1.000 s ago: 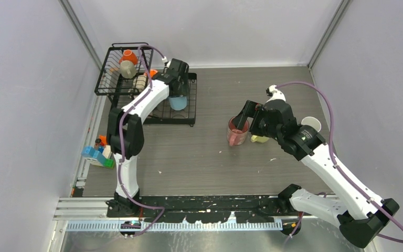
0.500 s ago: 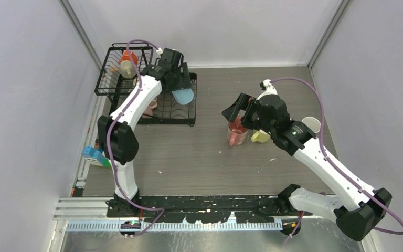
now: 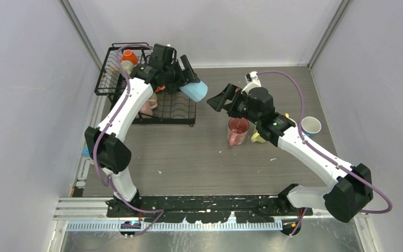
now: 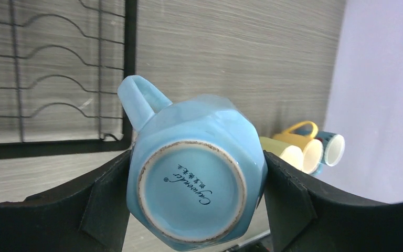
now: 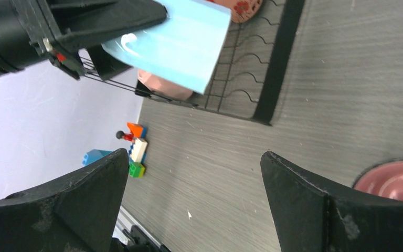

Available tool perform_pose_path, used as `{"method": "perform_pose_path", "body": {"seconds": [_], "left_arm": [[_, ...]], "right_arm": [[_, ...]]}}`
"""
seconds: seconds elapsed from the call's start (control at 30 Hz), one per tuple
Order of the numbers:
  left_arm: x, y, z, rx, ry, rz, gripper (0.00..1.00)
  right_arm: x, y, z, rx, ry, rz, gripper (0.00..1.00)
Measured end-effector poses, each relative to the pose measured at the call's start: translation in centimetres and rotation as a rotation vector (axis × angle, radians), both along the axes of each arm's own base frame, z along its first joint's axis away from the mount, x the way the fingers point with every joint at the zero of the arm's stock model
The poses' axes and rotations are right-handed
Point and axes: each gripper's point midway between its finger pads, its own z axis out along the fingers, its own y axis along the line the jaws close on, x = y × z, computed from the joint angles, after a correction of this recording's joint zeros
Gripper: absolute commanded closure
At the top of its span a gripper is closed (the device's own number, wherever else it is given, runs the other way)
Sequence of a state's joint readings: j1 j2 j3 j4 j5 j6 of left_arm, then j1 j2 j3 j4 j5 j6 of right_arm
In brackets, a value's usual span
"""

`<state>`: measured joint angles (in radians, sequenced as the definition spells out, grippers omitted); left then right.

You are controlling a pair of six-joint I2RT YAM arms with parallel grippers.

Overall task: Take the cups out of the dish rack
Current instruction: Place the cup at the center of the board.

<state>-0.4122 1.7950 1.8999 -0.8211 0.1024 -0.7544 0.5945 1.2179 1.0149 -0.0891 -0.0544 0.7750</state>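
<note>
Light blue mug [image 3: 195, 91], lifted off the dish rack [image 3: 168, 122].
Left gripper [image 4: 199, 199] clamps the mug by its sides, just past the rack's right edge, above open table [image 3: 189, 152]. Right gripper [image 3: 216, 101] is spread wide and empty, just beside the mug, with a pink mug [image 3: 237, 131] nearby. Base stamp: cursive word under small characters, not surely legible.

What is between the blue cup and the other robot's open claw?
Nothing but bare table. In the top view, an empty gap separates the light blue cup, clamped in the left gripper, from the open right gripper.
</note>
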Motion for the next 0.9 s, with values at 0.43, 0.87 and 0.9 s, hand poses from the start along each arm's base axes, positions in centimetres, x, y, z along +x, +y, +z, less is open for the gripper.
{"method": "perform_pose_path", "body": {"seconds": [0.43,0.87,0.9], "left_arm": [[-2.5,-3.2,2.3,-0.283,0.091,-0.019,1.0],[-3.1,-5.5,3.4,-0.479,0.158,-0.027,1.0],[-3.1,-5.8,3.5,-0.495,0.162,-0.028,1.0]], "right_arm": [[3.8,-0.1,1.5,0.203,-0.085,-0.005,0.0],[4.5,1.4,3.1,0.326,-0.13,0.054,0.14],[4.5,1.5,3.3,0.336,-0.134,0.059,0.15]]}}
